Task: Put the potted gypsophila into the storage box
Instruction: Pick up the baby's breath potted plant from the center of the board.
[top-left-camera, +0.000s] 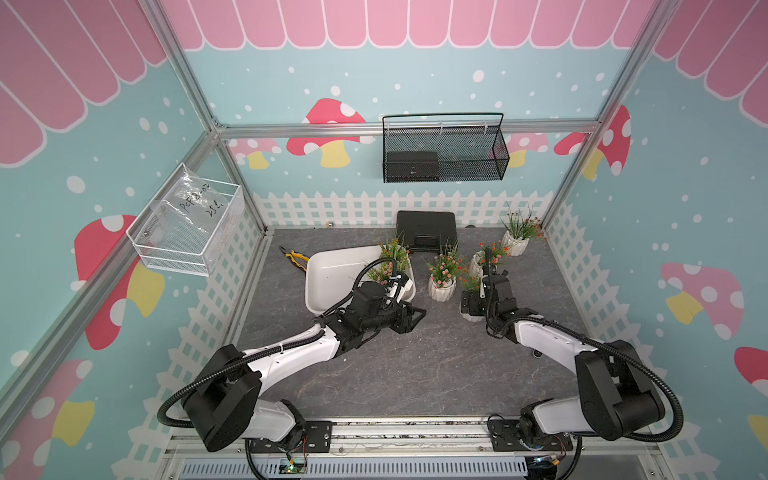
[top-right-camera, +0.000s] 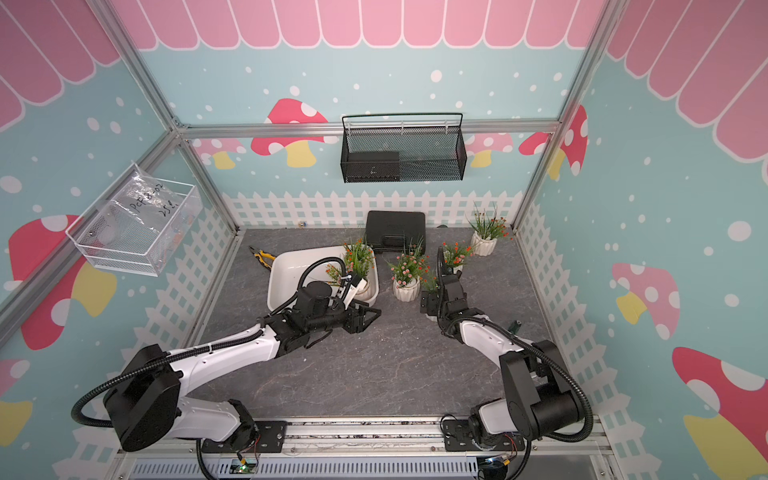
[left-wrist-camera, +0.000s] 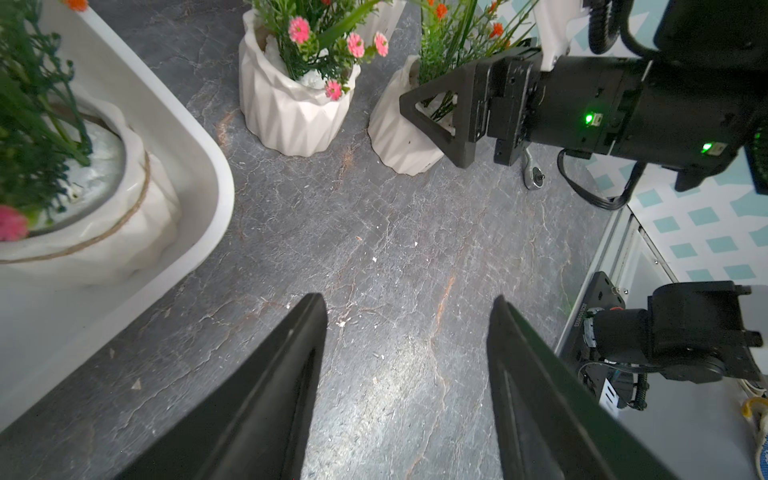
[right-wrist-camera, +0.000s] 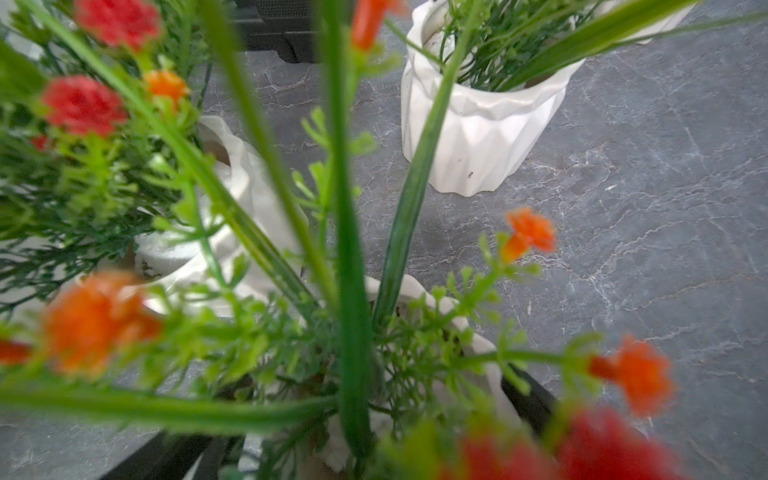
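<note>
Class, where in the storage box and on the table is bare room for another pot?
Free: the storage box end beside the pliers; the table between the arms. Crowded: the box's end holding pots, and around the right gripper.

Top views: even, diffuse overhead light, shadows on the tabletop (top-left-camera: 395, 374) soft and faint, and straight wall lines bow toward the frame edges. Left wrist view: the fingers (left-wrist-camera: 282, 374) of the left gripper (left-wrist-camera: 409, 303) read near-black, with a pale sheen on the slate between them. The storage box (left-wrist-camera: 199, 166) rim off to one side of them is glossy and almost blown out. Right wrist view: flowers (right-wrist-camera: 95, 316) over the right gripper (right-wrist-camera: 340, 407) are smeared out of focus, while a pot (right-wrist-camera: 478, 137) beyond the fingertips is sharp.
</note>
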